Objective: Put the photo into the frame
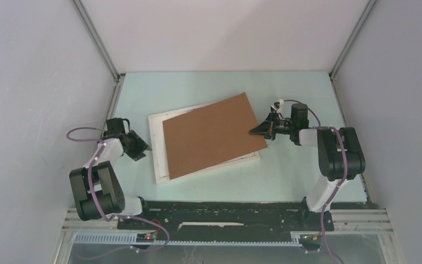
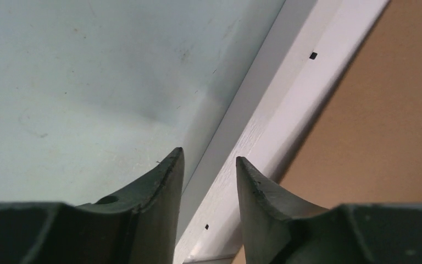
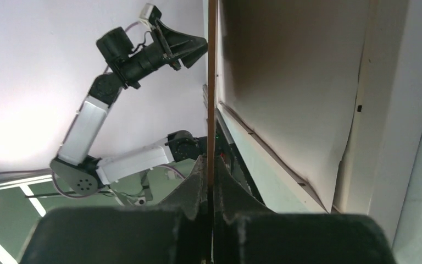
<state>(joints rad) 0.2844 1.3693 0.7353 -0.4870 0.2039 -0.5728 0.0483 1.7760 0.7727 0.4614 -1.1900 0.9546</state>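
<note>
Thin white frame [image 1: 156,148] sits mostly under the brown board [image 1: 211,135], right pincer [image 1: 251,132] clamped on that board, left pincer [image 2: 209,159] apart, maybe straddling the frame's edge.

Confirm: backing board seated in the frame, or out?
Out. The board lies skewed across the frame, one edge pinched in the right claw and raised off it.

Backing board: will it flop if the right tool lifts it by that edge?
Probably stays stiff: the backing board looks straight edge-on in the right tool. Likely light, being thin. Its single-edge grip may let it swing.
</note>
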